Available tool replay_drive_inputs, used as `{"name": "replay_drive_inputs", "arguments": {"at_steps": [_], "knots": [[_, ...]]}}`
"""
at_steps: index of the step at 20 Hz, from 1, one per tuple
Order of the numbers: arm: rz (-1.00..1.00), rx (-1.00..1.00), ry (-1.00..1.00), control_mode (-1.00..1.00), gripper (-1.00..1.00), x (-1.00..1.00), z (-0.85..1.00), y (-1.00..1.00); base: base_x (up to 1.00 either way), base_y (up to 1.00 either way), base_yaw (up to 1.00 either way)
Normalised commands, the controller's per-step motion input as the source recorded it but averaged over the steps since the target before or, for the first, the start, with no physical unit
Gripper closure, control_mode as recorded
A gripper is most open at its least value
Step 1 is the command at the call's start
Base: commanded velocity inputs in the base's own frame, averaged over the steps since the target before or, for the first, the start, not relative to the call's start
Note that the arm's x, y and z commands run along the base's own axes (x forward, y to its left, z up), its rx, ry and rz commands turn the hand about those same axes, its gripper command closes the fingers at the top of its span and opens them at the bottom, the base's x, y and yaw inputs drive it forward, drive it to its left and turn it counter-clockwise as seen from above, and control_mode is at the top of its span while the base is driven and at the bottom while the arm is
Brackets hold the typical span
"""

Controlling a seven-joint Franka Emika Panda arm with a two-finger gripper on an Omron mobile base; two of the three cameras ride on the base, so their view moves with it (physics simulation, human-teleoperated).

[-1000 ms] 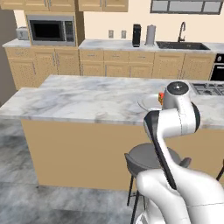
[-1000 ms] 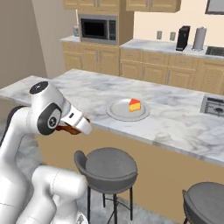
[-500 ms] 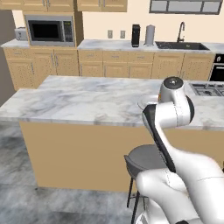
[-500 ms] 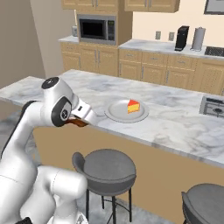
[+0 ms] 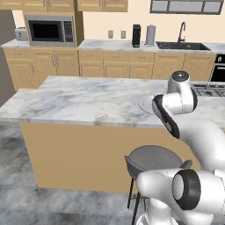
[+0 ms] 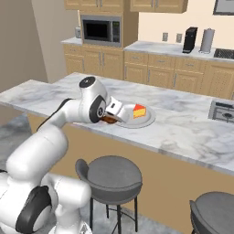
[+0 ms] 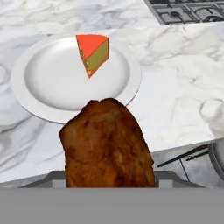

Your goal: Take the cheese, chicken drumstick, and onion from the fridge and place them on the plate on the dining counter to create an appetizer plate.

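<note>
The chicken drumstick (image 7: pixel 107 144) is seen large at the lower centre of the hand view, a dark brown lump rising from the bottom edge, and it is held clamped in the gripper (image 6: pixel 111 117) (the finger tips themselves are covered by the meat). In the right base view the drumstick (image 6: pixel 109 120) is glimpsed as a brown patch just under the white hand, at the near left rim of the plate (image 6: pixel 147 120), left of centre in the frame.

The plate (image 7: pixel 43 78) is set on the dining counter (image 7: pixel 183 74) and takes up the upper left of the hand view. The cheese (image 7: pixel 92 53) is found on it, toward its upper right part, red rind side up; in the right base view the cheese (image 6: pixel 139 111) lies just right of the hand. A grey stool (image 6: pixel 111 178) is seen below the counter edge. In the left base view the plate (image 5: pixel 145 104) is partly hidden behind the arm, right of centre.
</note>
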Motion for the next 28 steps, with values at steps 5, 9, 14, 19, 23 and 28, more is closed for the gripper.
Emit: {"name": "replay_drive_inputs", "arguments": {"at_steps": [5,9,14,19,23,28], "knots": [[0.0,0.0,0.05,-1.0,1.0,0.59,-0.01,-0.42,0.0,0.0,0.0],[0.0,0.0,0.02,-1.0,1.0,0.43,-0.09,-0.31,0.0,0.0,0.0],[0.0,0.0,0.0,-1.0,1.0,0.31,-0.27,-0.24,0.0,0.0,0.0],[0.0,0.0,0.0,-1.0,1.0,0.04,-0.41,-0.06,0.0,0.0,0.0],[0.0,0.0,0.0,-1.0,1.0,0.01,-0.28,0.0,0.0,0.0,0.0],[0.0,0.0,0.0,-1.0,1.0,0.21,-0.16,-0.03,0.0,0.0,0.0]]}}
